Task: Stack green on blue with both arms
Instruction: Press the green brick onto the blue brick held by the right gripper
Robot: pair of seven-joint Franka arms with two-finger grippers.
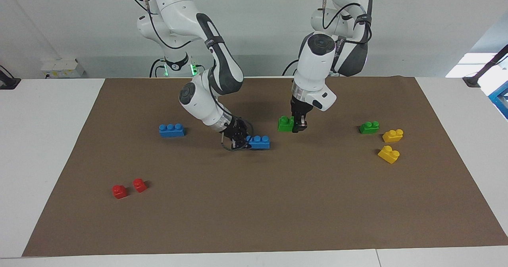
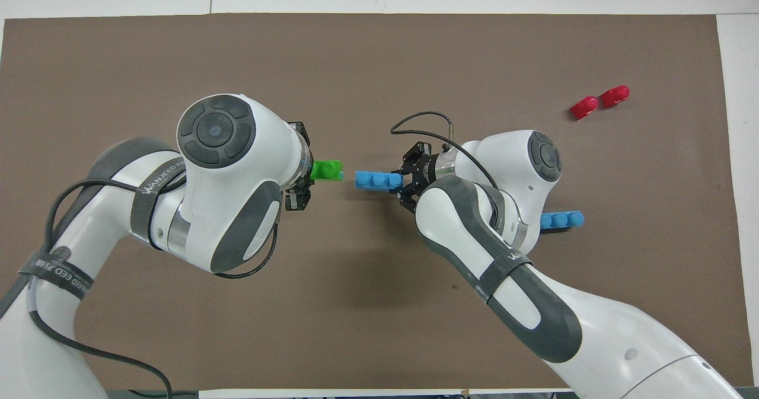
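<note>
**Green to blue: closing approach**

Left hand (image 1: 298, 127) clamped on small green two-stud plastic brick (image 1: 285, 123), raised over brown surface (image 1: 278, 203). Right hand (image 1: 239, 139) clamped on long blue three-stud plastic brick (image 1: 259, 142) nearby, low at mid-mat. Advice: carry green above blue's studs, level, align, press straight down.

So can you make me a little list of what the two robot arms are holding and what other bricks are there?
left gripper: shut on the green brick, up over the mat
right gripper: shut on the blue brick, low over the mat
gap: held green and blue bricks close but apart
other green brick: on the mat, toward the left arm's end
other blue brick: on the mat, toward the right arm's end
yellow bricks: two, beside the other green brick
red bricks: two, side by side
stacked: not yet
</note>
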